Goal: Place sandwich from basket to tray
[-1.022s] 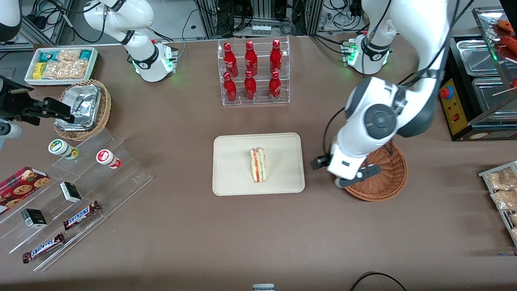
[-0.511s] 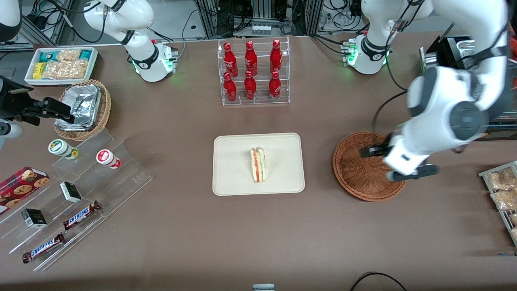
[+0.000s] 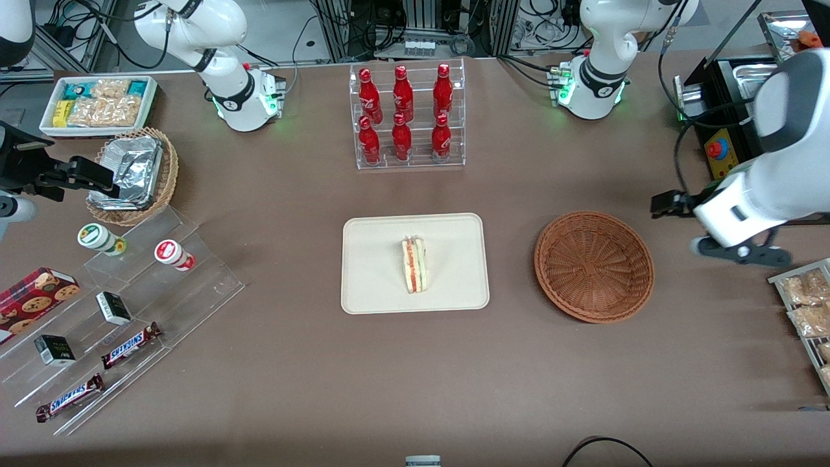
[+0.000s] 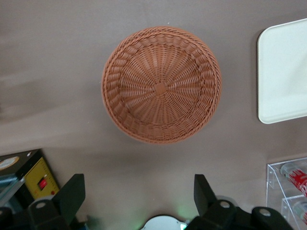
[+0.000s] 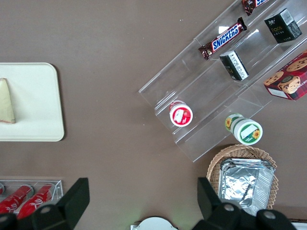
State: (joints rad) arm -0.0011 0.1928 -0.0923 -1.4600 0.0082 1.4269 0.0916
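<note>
The sandwich (image 3: 415,264), a white wedge with orange and green layers, lies near the middle of the cream tray (image 3: 376,285); its edge also shows in the right wrist view (image 5: 5,101). The reddish-brown woven basket (image 3: 594,266) beside the tray holds nothing, and its bare inside (image 4: 161,84) is in plain sight. My left gripper (image 3: 713,227) hangs above the table beside the basket, toward the working arm's end, clear of its rim. Its fingers (image 4: 72,196) stand wide apart, so the gripper (image 4: 138,194) is open with nothing between them.
A clear rack of red bottles (image 3: 405,117) stands farther from the camera than the tray. A black appliance with a red button (image 3: 716,150) and a rack of packaged snacks (image 3: 804,305) lie near the gripper. Acrylic steps with snacks (image 3: 110,311) and a foil-filled basket (image 3: 133,175) sit toward the parked arm's end.
My left arm swung from the tray-side rim of the basket, across it, out toward the working arm's end. The sandwich stayed on the tray; the basket did not move.
</note>
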